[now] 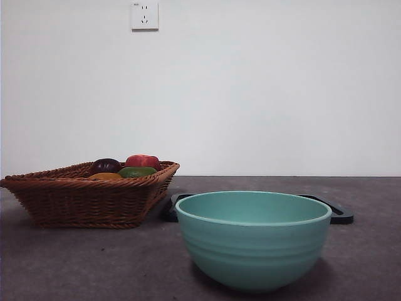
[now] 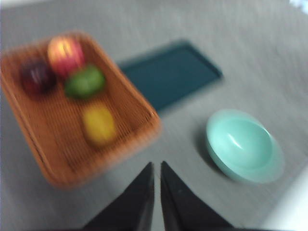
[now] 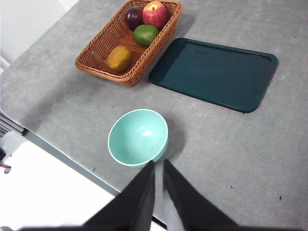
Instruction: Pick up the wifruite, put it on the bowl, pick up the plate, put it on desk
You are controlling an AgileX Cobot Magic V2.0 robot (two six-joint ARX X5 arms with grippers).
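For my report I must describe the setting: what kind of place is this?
Probably a robot test bench in a lab or office: a grey desk against a bare white wall with a socket, with only a few staged props.

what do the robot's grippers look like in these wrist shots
Each shows as two plain black fingers, wedge-shaped, wide at the base and tapering to thin pointed tips. The scene behind the left gripper is blurred, but the gripper itself reads about as clearly as the right one. Both are smooth matte black, with no markings, cables or labels visible. The front view shows neither arm.
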